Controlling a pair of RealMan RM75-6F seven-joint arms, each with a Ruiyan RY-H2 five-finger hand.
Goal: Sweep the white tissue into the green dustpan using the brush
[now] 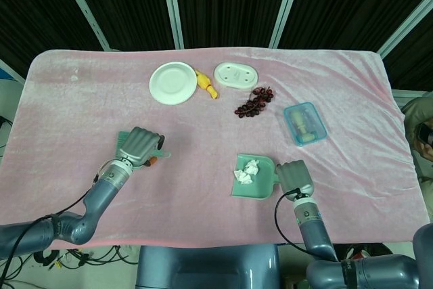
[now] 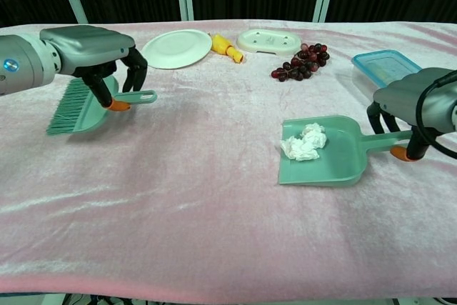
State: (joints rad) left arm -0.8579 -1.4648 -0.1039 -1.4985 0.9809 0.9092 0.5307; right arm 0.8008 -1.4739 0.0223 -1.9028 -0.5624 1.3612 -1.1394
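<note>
Head view: the tissue (image 1: 249,170) lies inside the dustpan (image 1: 260,190), so the sweeping itself looks done, and the step in hand is judged to be putting the tools down; the left hand (image 1: 141,147) is closed around the brush (image 1: 124,141), far out on the left of the table (image 1: 81,106), well apart from the pan; the right hand (image 1: 293,176) sits at the pan's handle end, curled over it, on the side of the pan away from the tissue.

Chest view: the left hand (image 2: 91,46) grips the brush (image 2: 80,105) by its handle, bristles low and near the cloth, whether touching I cannot tell; the right hand (image 2: 410,101) holds the handle of the dustpan (image 2: 341,158), fingers wrapped down over it; the tissue (image 2: 304,141) rests toward the pan's open lip, so the next move calls for keeping the pan level while the left hand lowers the brush flat and lets go.
</note>
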